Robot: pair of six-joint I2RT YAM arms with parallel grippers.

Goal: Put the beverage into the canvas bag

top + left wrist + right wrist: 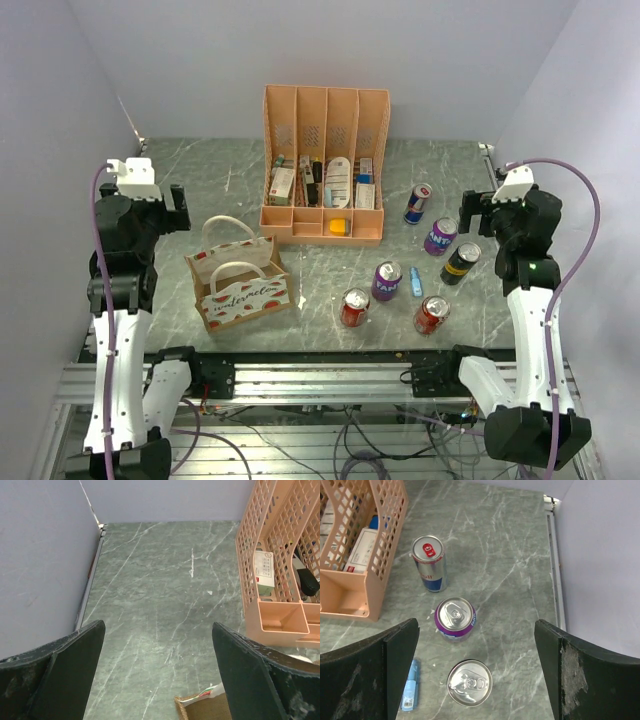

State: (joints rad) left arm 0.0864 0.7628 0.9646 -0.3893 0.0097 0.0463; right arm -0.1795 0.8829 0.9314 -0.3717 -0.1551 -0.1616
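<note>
The canvas bag (pixel 238 285) is a tan tote with white handles and a watermelon print. It stands open at the front left, and a corner of it shows in the left wrist view (pixel 202 705). Several beverage cans stand at the right: a Red Bull can (pixel 417 203) (pixel 429 562), a purple Fanta can (pixel 440 236) (pixel 455 618), a black and yellow can (pixel 461 262) (pixel 469 682), another purple can (pixel 386 281) and two red cans (pixel 354 307) (pixel 431 314). My left gripper (pixel 180 210) (pixel 157 670) is open and empty, raised behind the bag. My right gripper (pixel 478 212) (pixel 476 670) is open and empty, above the black and yellow can.
A peach plastic file organiser (pixel 324 165) (pixel 280 580) (pixel 360 545) holding small boxes stands at the back centre. A small blue tube (pixel 416 282) (pixel 410 685) lies among the cans. Grey walls close in the table on the left, back and right.
</note>
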